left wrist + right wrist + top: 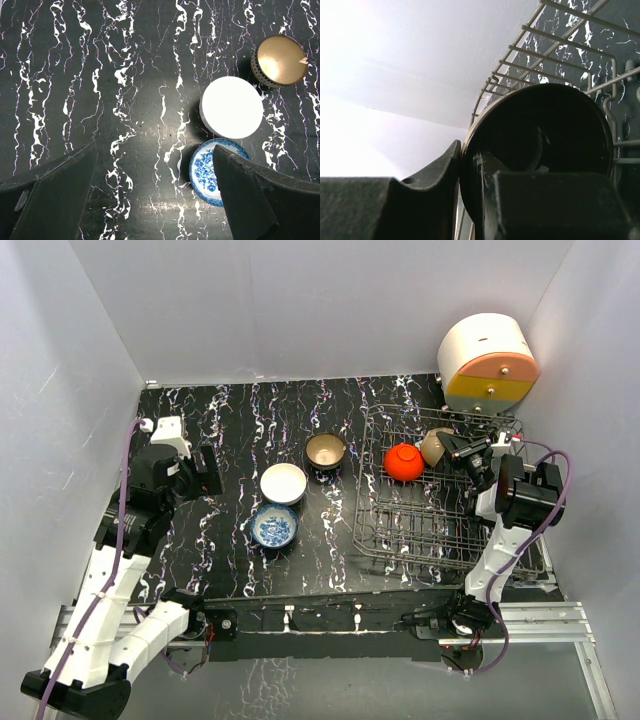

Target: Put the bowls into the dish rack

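As viewed overhead, logged right claw clenched on rim of tan bowl over dish rack. Logged left claw released, above counter.

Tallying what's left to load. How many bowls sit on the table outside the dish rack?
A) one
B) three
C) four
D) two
B: the white bowl, blue-and-white bowl and gold-lined bowl stand on the table left of the dish rack; the red bowl lies inside it, and the right pincer holds the tan bowl.

Five bowls, one dish rack, one drum container.
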